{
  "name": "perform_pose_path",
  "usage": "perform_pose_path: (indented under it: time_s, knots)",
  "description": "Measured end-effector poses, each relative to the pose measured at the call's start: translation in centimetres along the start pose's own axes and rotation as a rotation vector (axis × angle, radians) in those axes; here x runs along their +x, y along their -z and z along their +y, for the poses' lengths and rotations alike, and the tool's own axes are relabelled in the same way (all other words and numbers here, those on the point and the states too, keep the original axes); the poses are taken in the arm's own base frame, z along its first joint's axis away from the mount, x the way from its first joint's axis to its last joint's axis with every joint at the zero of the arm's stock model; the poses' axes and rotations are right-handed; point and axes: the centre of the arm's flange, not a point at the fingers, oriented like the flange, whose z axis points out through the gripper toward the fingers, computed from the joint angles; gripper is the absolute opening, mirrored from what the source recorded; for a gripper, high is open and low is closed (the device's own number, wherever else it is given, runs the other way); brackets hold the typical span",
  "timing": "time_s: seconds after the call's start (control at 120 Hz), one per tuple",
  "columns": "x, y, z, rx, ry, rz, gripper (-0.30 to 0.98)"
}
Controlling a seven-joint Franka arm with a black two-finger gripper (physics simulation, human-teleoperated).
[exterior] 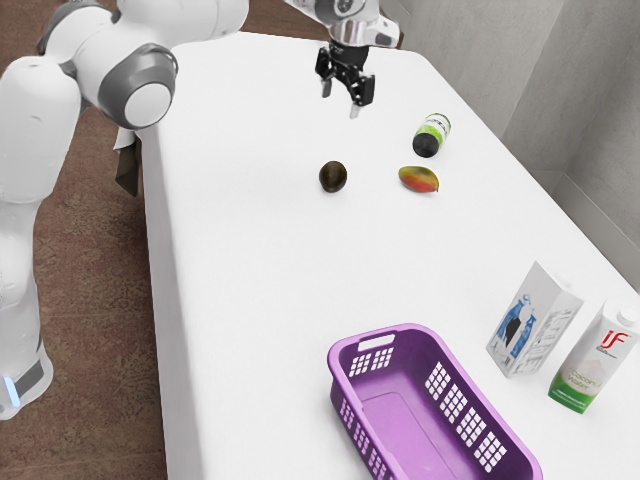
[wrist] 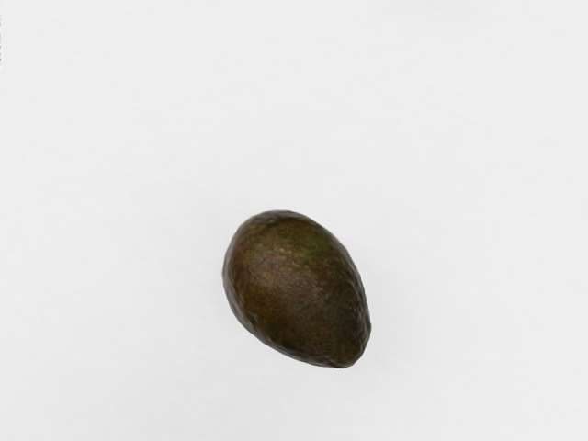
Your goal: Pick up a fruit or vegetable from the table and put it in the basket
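The avocado [exterior: 333,177] lay loose on the table [exterior: 250,270]; the released claw [exterior: 340,100] hung above, apparently spread to straddle it. The basket [exterior: 400,425] stood mouth up, presumably for easy dropping. Past the mango [exterior: 418,179] and bottle [exterior: 432,135], whose label was illegible, a carton [exterior: 593,357] read "iF" and "Coconut Water".

Purple basket [exterior: 395,425] cut off at exterior view's lower edge; arm [exterior: 200,15] cut at top; bottle [exterior: 433,134] lettering too small.
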Motion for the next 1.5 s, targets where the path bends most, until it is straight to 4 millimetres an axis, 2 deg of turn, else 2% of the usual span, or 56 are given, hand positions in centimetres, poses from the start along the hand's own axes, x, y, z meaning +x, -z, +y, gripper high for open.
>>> perform_pose_path:
  time_s: [0.05,0.108,0.183,0.317,0.4,0.592,0.708,0.775,1.133,1.5]
  knots:
    - [1.0,-1.7,-0.7,-0.003,0.018,-0.012,0.69]
    - [2.2,-4.7,-1.6,-0.015,0.045,-0.041,0.69]
    - [2.7,-7.0,-1.8,-0.045,0.059,-0.062,0.69]
    - [2.8,-9.0,-1.3,-0.078,0.066,-0.076,0.69]
    - [3.2,-11.0,-0.7,-0.09,0.069,-0.092,0.69]
    - [3.8,-11.9,-0.3,-0.105,0.101,-0.082,0.69]
    - [3.6,-15.1,0.4,-0.103,0.117,-0.11,0.69]
    - [3.5,-16.2,0.7,-0.105,0.125,-0.114,0.69]
    - [4.0,-17.8,0.5,-0.097,0.159,-0.093,0.69]
    - [4.0,-21.0,0.4,-0.088,0.182,-0.127,0.68]
